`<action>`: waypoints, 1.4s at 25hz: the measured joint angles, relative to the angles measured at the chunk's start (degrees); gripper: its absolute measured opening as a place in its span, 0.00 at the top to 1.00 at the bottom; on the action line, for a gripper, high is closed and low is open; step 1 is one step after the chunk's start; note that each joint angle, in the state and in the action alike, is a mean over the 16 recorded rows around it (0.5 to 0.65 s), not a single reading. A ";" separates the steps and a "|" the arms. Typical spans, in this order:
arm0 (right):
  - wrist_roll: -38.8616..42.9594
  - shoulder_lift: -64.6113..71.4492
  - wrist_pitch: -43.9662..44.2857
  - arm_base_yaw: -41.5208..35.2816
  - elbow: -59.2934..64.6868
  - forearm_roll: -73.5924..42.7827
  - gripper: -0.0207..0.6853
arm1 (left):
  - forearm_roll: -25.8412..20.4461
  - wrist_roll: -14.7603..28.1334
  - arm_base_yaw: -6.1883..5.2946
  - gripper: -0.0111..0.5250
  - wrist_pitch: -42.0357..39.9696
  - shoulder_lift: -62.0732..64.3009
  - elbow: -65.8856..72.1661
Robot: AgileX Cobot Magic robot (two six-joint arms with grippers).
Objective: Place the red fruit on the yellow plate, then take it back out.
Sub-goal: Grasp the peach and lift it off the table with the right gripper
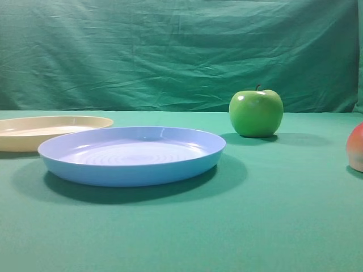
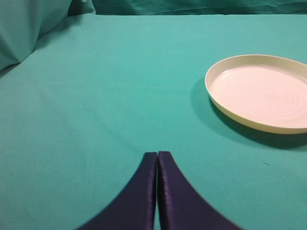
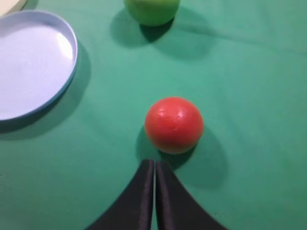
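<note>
The red fruit rests on the green cloth just ahead of my right gripper, whose dark jaws are shut and hold nothing. Only its left part shows at the right edge of the exterior view, red fruit. The yellow plate lies empty to the right of my left gripper, well apart from it; that gripper is shut with nothing in it. In the exterior view the yellow plate sits at the far left, partly behind the blue plate. Neither gripper appears in the exterior view.
A light blue plate lies in the middle, also seen as the blue plate to the left of the red fruit. A glossy green apple stands behind, green apple. A green cloth backdrop hangs behind.
</note>
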 joint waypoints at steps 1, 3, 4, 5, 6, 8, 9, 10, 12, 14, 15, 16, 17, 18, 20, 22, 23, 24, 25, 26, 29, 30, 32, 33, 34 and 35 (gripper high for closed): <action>-0.08 1.91 -0.10 0.56 -0.48 -0.12 0.97 | 0.00 0.00 0.00 0.98 0.00 0.00 0.00; -0.29 5.80 -0.46 1.58 -1.43 -0.37 0.94 | 0.00 0.00 0.00 0.98 0.00 0.00 0.00; -0.45 7.72 -0.72 2.01 -1.89 -0.48 0.92 | 0.00 0.00 0.00 0.98 0.00 0.00 0.00; -0.65 9.60 -1.02 2.36 -2.32 -0.57 0.89 | 0.00 0.00 0.00 0.98 0.00 0.00 0.00; -0.85 11.46 -1.32 2.66 -2.74 -0.65 0.86 | 0.00 0.00 0.00 0.98 0.00 0.00 0.00; -1.29 14.98 -1.97 3.04 -3.56 -0.66 0.76 | 0.00 0.00 0.00 0.98 0.00 0.00 0.00; -1.53 16.66 -2.29 3.14 -3.95 -0.56 0.71 | 0.00 0.00 0.00 0.98 0.00 0.00 0.00; -1.78 18.28 -2.61 3.20 -4.32 -0.40 0.65 | 0.00 0.00 0.00 0.98 0.00 0.00 0.00; -2.29 21.29 -3.22 3.25 -4.97 0.01 0.53 | 0.00 0.00 0.00 0.98 0.00 0.00 0.00; -2.94 24.09 -3.84 3.26 -5.46 0.45 0.42 | 0.00 0.00 0.00 0.98 0.00 0.00 0.00; -3.36 25.40 -4.19 3.26 -5.63 0.69 0.36 | 0.00 0.00 0.00 0.98 0.00 0.00 0.00; -3.85 26.67 -4.56 3.26 -5.77 0.92 0.31 | 0.00 0.00 0.00 0.98 0.00 0.00 0.00; -4.36 27.88 -4.98 3.26 -5.87 1.17 0.25 | 0.00 0.00 0.00 0.98 0.00 0.00 0.00; -4.86 29.05 -5.43 3.26 -5.94 1.42 0.21 | 0.00 0.00 0.00 0.98 0.00 0.00 0.00; -5.77 31.28 -6.48 3.26 -6.01 1.90 0.13 | 0.00 0.00 0.00 0.98 0.00 0.00 0.00; -6.72 33.40 -7.71 3.34 -6.07 2.31 0.08 | 0.00 0.00 0.00 0.98 0.00 0.00 0.00; -7.25 34.41 -8.37 3.41 -6.10 2.49 0.07 | 0.00 0.00 0.00 0.98 0.00 0.00 0.00; -7.82 35.37 -9.07 3.54 -6.13 2.64 0.07 | 0.00 0.00 0.00 0.98 0.00 0.00 0.00; -8.41 36.26 -9.81 3.72 -6.14 2.75 0.07 | 0.00 0.00 0.00 0.98 0.00 0.00 0.00; -9.03 37.09 -10.58 3.94 -6.15 2.82 0.08 | 0.00 0.00 0.00 0.98 0.00 0.00 0.00; -10.94 39.14 -12.95 4.90 -6.15 2.89 0.14 | 0.00 0.00 0.00 0.98 0.00 0.00 0.00; -11.51 39.67 -13.69 5.28 -6.15 2.84 0.16 | 0.00 0.00 0.00 0.98 0.00 0.00 0.00; -12.48 40.54 -15.05 6.05 -6.15 2.60 0.23 | 0.00 0.00 0.00 0.98 0.00 0.00 0.00; -12.89 40.87 -15.66 6.45 -6.15 2.44 0.27 | 0.00 0.00 0.00 0.98 0.00 0.00 0.00; -13.26 41.15 -16.21 6.84 -6.17 2.26 0.31 | 0.00 0.00 0.00 0.98 0.00 0.00 0.00; -13.61 41.37 -16.69 7.24 -6.22 2.07 0.35 | 0.00 0.00 0.00 0.98 0.00 0.00 0.00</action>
